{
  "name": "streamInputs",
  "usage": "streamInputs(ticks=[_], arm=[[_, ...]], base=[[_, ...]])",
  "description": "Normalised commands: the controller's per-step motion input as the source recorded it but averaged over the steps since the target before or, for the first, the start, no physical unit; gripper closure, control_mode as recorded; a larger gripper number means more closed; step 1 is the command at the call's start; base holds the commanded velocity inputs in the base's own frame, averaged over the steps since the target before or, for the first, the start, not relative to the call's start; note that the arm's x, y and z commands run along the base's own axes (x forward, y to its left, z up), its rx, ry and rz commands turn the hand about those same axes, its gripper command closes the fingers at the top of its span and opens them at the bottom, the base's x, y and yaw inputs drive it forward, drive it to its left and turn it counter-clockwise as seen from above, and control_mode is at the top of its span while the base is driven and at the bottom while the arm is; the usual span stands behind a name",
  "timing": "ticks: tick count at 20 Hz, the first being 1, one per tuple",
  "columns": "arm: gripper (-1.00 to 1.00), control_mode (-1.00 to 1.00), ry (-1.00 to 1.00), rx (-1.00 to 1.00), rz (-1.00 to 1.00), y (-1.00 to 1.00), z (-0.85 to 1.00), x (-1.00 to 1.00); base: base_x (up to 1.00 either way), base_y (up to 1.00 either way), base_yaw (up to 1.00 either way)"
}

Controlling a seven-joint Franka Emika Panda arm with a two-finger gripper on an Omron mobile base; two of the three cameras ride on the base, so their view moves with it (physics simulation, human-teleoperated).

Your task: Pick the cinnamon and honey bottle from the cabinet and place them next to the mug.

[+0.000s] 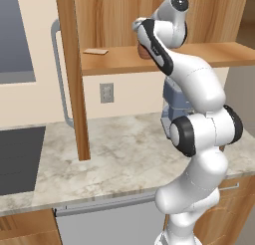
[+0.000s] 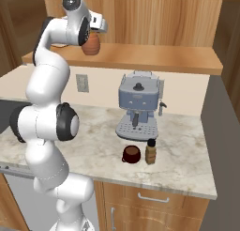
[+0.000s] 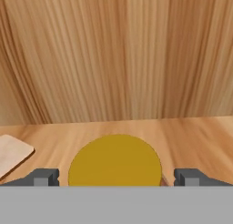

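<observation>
Left base view: the arm reaches up into the cabinet [image 1: 149,60], and a sliver of the honey bottle [image 1: 143,52] shows on the shelf behind the wrist.

Right base view: the honey bottle stands on the shelf directly under the tool [image 2: 95,32]. On the table [image 2: 187,150] the cinnamon [image 2: 150,151] already stands just beside the mug [image 2: 131,154], in front of the coffee machine [image 2: 138,111].

Hand view: the tool's fingertips [image 3: 43,177] stand wide apart, released, flanking the yellow lid with nothing gripped yet. A flat wooden piece [image 3: 13,154] lies nearby. The rounded jar looks nearly as wide as the spread, so a slightly off-centre descent could knock or tip it against the cabinet's back wall.
</observation>
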Motion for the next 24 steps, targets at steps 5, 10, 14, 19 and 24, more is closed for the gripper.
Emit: streamInputs(ticks=[5,10,14,19,24], arm=[[-1.00,-1.00,0.00,0.00,0.00,0.00,-0.08,0.00],[-1.00,-1.00,-0.01,0.00,0.00,0.00,-0.25,0.00],[-1.00,-1.00,-0.01,0.00,0.00,0.00,0.00,0.00],[-1.00,-1.00,0.00,0.00,0.00,0.00,0.00,0.00],[1.00,-1.00,0.00,0.00,0.00,0.00,0.00,0.00]], base=[[0.00,0.00,0.00],[0.00,0.00,0.00],[0.00,0.00,0.00],[0.00,0.00,0.00],[0.00,0.00,0.00]])
